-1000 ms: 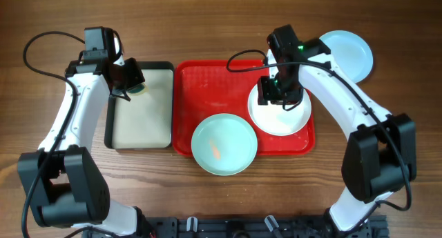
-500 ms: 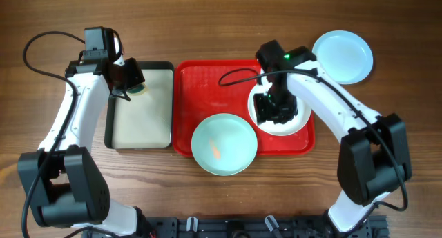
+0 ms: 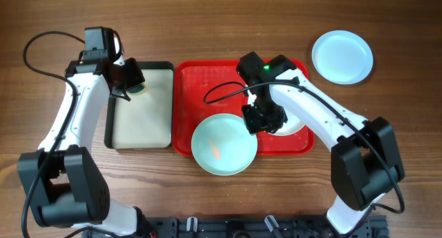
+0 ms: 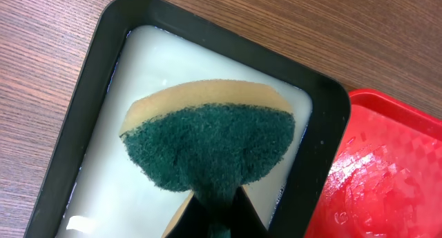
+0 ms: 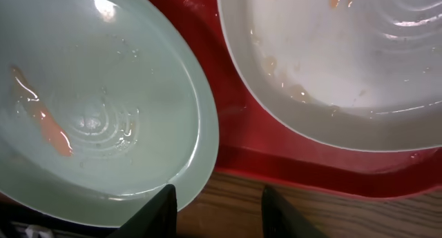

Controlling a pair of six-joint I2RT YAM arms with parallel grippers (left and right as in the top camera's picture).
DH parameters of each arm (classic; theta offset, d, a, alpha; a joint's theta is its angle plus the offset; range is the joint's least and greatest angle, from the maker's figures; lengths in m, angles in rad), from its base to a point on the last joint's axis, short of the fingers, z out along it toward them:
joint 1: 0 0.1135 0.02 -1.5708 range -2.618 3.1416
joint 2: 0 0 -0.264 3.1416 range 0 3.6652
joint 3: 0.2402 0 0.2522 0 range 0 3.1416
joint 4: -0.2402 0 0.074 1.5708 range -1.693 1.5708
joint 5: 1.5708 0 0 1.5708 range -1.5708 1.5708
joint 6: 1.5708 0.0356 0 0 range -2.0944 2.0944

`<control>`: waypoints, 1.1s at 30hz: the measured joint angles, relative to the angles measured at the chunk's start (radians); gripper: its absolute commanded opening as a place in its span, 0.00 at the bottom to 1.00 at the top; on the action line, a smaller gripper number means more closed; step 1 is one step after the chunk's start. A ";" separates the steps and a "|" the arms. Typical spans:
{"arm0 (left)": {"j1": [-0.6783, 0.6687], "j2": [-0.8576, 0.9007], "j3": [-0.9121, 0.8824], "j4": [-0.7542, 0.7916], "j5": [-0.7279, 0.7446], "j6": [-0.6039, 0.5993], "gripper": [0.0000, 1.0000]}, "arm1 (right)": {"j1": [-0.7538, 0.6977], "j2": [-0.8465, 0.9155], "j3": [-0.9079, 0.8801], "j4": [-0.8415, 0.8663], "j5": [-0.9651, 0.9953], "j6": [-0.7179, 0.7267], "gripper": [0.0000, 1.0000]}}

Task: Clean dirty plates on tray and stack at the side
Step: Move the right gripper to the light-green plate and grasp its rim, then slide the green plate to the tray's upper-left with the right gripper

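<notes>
The red tray [image 3: 207, 86] holds a pale aqua plate [image 3: 219, 147] with orange smears, overhanging its front edge, and a white plate [image 3: 295, 122] with orange residue, partly hidden by my right arm. A second aqua plate [image 3: 342, 56] lies on the table at the back right. My right gripper [image 3: 262, 119] is open and empty, low between the two tray plates; in the right wrist view its fingers [image 5: 217, 203] straddle the tray's front rim [image 5: 290, 165] beside the aqua plate [image 5: 90, 114] and the white plate [image 5: 345, 58]. My left gripper [image 4: 217, 221] is shut on a green-and-tan sponge [image 4: 207, 141].
A black-rimmed cream tray [image 3: 114, 121] sits left of the red tray; the sponge [image 3: 135, 86] hangs over its back part. The red tray's corner shows in the left wrist view [image 4: 387, 176]. A black rail [image 3: 228, 227] runs along the front edge.
My right gripper has moved left and toward the front, from over the white plate to the gap beside the aqua plate's right rim. The left arm has not moved.
</notes>
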 measured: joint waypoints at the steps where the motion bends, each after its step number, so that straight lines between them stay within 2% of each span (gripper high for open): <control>1: 0.000 0.000 0.000 0.000 0.000 0.000 0.04 | 0.000 0.000 0.000 -0.004 0.003 0.002 0.40; 7: 0.000 0.000 0.000 0.000 0.000 0.000 0.04 | 0.000 0.000 -0.099 0.061 -0.002 0.029 0.39; 11: 0.000 0.000 0.000 0.000 0.000 0.000 0.04 | 0.000 0.000 -0.170 0.149 -0.056 0.035 0.33; 16: 0.000 0.000 0.000 0.000 0.000 0.000 0.04 | 0.000 0.000 -0.178 0.170 -0.072 0.042 0.24; 20: 0.000 0.000 0.000 0.000 0.000 0.000 0.04 | 0.003 0.000 -0.190 0.182 -0.083 0.046 0.22; 22: 0.000 0.000 0.000 0.001 0.000 0.000 0.04 | 0.013 0.000 -0.211 0.204 -0.090 0.054 0.04; 27: 0.000 0.000 0.000 0.001 0.000 0.000 0.04 | 0.021 0.000 -0.215 0.223 -0.103 0.069 0.04; 31: 0.000 0.000 0.000 0.001 0.000 0.000 0.04 | 0.010 0.001 -0.090 0.230 -0.076 0.061 0.04; 33: 0.000 0.000 0.000 0.001 0.000 0.000 0.04 | -0.002 0.001 -0.012 0.294 -0.027 0.058 0.04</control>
